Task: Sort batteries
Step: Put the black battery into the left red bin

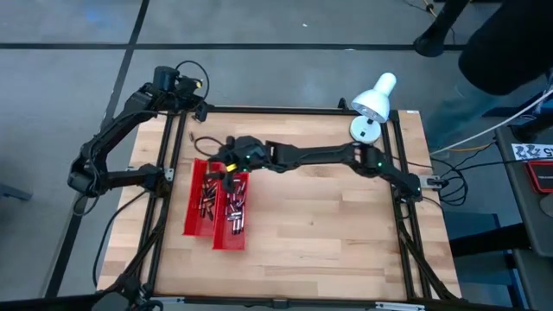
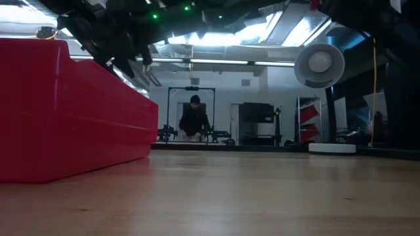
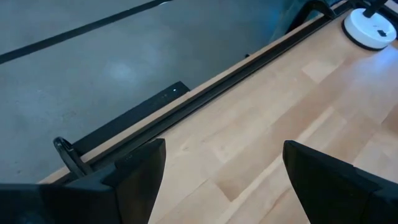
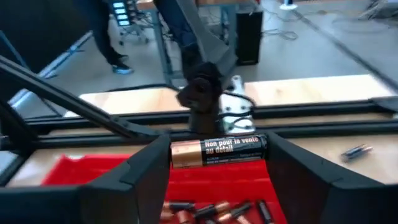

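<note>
right end effector (image 4: 219,163) above the red trays (image 1: 216,212), pinching one battery (image 4: 219,151) crosswise: black body, copper end, white lettering. more batteries (image 1: 233,206) loose inside the trays. left end effector (image 3: 224,171) spread, beyond the trays at the table (image 1: 328,233) edge.

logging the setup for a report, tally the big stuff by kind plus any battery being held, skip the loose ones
red trays: 2
robot arms: 2
lamp: 1
battery held in the right gripper: 1
total: 6
</note>
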You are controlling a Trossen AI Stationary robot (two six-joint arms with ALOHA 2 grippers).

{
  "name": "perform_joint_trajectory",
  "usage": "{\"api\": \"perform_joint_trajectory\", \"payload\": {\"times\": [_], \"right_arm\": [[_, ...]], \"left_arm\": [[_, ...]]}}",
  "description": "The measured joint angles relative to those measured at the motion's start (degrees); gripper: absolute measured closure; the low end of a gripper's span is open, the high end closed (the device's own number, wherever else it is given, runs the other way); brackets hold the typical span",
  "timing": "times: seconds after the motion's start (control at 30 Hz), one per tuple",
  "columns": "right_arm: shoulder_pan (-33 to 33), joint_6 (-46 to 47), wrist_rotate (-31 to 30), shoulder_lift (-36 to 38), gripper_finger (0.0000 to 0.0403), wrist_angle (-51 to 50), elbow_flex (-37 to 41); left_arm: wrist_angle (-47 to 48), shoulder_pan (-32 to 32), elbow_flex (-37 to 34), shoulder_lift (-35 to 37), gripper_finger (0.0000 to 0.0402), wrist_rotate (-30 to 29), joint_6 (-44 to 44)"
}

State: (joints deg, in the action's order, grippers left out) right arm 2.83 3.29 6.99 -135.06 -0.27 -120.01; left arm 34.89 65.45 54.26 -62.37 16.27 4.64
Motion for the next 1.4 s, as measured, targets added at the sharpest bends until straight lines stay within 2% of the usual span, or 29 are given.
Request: {"api": "perform_joint_trajectory", "payload": {"times": [0.27,0.67,0.97,1.03,1.13,1.3,1.4], "right_arm": [[1.04,5.41,1.64,-1.95,0.0158,-1.28,-1.75],[0.96,5.42,2.69,-1.95,0.0094,-1.50,-1.81],[2.52,6.95,3.24,-0.15,0.0082,-3.76,-1.70],[3.38,7.22,4.53,2.19,0.0082,-5.98,-1.73],[4.66,7.12,5.42,6.40,0.0082,-12.04,-1.90],[6.34,5.54,5.38,12.70,0.0081,-26.78,-1.74],[6.29,3.22,1.67,16.66,0.0081,-34.12,-1.77]], "left_arm": [[-0.31,-0.02,0.00,0.00,0.0089,0.02,0.00],[-1.61,-0.02,0.00,-0.04,0.0089,0.02,-0.17],[-0.28,-0.02,0.00,-0.04,0.0089,-0.08,-0.17],[0.44,-0.04,0.00,-0.05,0.0089,-2.42,-1.37],[2.42,-0.04,0.00,-1.27,0.0089,-10.19,-3.56],[4.62,-2.31,0.00,-7.09,0.0089,-15.46,-6.59],[6.30,-3.46,0.00,-12.33,0.0089,-15.86,-5.21]]}}
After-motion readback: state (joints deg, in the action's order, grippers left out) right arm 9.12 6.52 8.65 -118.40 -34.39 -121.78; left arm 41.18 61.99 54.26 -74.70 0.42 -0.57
